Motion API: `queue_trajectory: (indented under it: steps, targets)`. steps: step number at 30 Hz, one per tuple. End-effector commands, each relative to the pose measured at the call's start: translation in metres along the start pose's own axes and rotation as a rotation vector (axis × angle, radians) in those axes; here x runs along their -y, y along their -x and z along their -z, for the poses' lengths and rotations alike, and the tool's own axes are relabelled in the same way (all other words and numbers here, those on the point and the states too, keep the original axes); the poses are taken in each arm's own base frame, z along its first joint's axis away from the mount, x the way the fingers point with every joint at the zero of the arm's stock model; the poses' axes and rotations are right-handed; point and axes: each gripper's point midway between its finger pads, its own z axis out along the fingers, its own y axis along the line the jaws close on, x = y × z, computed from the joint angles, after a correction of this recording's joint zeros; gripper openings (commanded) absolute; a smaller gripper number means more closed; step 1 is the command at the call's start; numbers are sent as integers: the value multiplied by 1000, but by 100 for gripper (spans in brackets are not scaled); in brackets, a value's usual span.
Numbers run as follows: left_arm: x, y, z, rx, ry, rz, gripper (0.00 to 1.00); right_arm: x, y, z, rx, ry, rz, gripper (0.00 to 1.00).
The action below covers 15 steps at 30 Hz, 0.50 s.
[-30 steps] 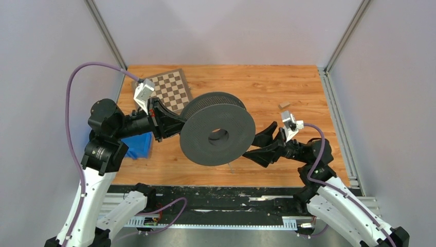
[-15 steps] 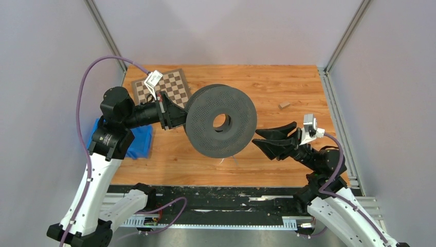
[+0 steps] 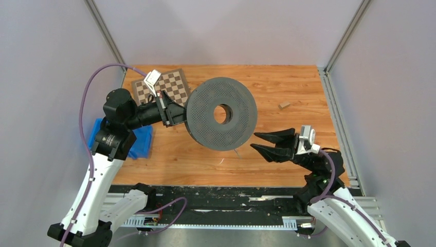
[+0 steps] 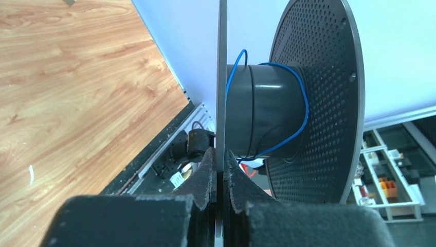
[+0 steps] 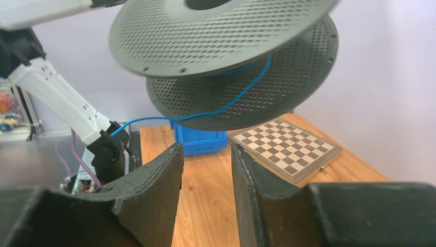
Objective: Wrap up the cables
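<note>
Two pincers: left pincer [image 4: 220,159] clenched on spool [image 3: 205,128] rim; right pincer [image 5: 205,154] parted, gripping nothing

White/blk arms [image 3: 96,181], purple hoses [image 3: 110,66], white wrist cams [image 3: 152,80].

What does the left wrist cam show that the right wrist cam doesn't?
Left wrist only: the left gripper shut on the rim of one disc of the spool, and the blue wire looped loosely round the hub. Right wrist only: the right gripper open and empty below the spool, a loose tail of wire trailing off it, the chessboard and the blue bin. Both: spool, wire, wooden table.
</note>
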Motion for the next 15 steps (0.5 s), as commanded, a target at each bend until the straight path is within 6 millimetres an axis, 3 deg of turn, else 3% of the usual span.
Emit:
queue_trajectory:
  steps: [1,8,15]
  targets:
    - [10,13,-1,55,-20,61,0,-14,1,7,14,84,199,40]
    - [1,11,-8,34,-31,163,0,-23,0,9,17,179,464,40]
    - [-4,10,-9,35,-32,186,0,-31,-2,-3,56,235,609,37]
